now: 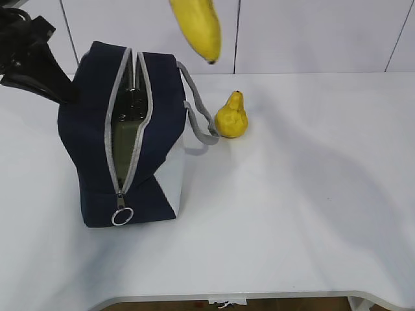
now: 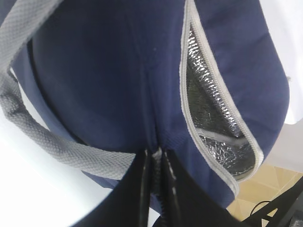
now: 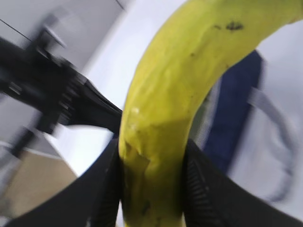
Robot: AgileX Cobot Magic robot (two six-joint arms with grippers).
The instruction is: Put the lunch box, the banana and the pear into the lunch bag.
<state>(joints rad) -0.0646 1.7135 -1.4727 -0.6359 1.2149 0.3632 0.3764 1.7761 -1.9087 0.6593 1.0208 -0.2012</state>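
**Banana held high over the open bag**

The left arm [image 1: 29,61] reaches in from the left, beside the bag [image 1: 91,142]. In the left wrist view the left gripper [image 2: 157,156] has its jaws clenched on a fold of the bag's navy fabric, just beside the grey handle [image 2: 42,142]. The bag stands on the left half of the table [image 1: 292,214], zipper [image 1: 136,129] undone, its ring pull [image 1: 122,216] hanging at the front end. Through the opening a pale green surface shows, apparently the box [image 1: 124,146]; the wrist view shows silver lining [image 2: 213,123] inside. The banana [image 1: 198,29] hangs in the air above the bag's right side, tip down. In the right wrist view the right gripper [image 3: 151,184] grasps the banana near its upper end, one finger [image 3: 201,189] on each side. The pear [image 1: 231,116] stands upright on the table near the back edge, just right of the bag, close to its handle.
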